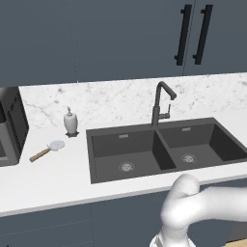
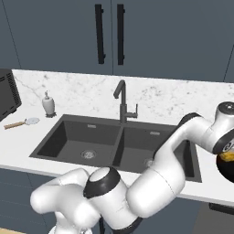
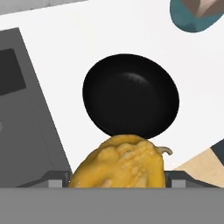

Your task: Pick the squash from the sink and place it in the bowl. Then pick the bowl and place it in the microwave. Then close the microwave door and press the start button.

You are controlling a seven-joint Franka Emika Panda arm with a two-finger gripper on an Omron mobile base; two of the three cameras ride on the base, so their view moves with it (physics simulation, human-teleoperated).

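I'm seeing the squash [image 3: 120, 162] low centre in the hand view, sitting between the claw's [image 3: 117, 183] finger tips, jaws standing wide around it, so I'm reading it as pinched and carried. Both basins of the sink [image 1: 144, 159] are showing bare in the left base view, so the pick looks done.

The bowl [image 3: 130, 94] is sitting in the middle of the hand view on the white desk [image 3: 78, 43], glossy black and holding nothing. The squash is hanging over its near rim, not yet inside. In the right base view the bowl is peeking dark at the far right edge under the wrist, with a bit of yellow at the hand.

Still left, as I'm judging it: dropping the squash in, lifting the bowl, getting it into the microwave, shutting the door, pressing start. Can't tell from these frames where the microwave is; a dark appliance [image 1: 10, 126] is sitting at the far left of the left base view.

Room: the sink edge is running down the left of the hand view, near the bowl. A teal pot [image 3: 197, 15] is at the upper right, well apart. The desk's front edge is cutting the lower right corner, close to the bowl, so I'm minding that side. Faucet [image 2: 123, 103] is well clear.
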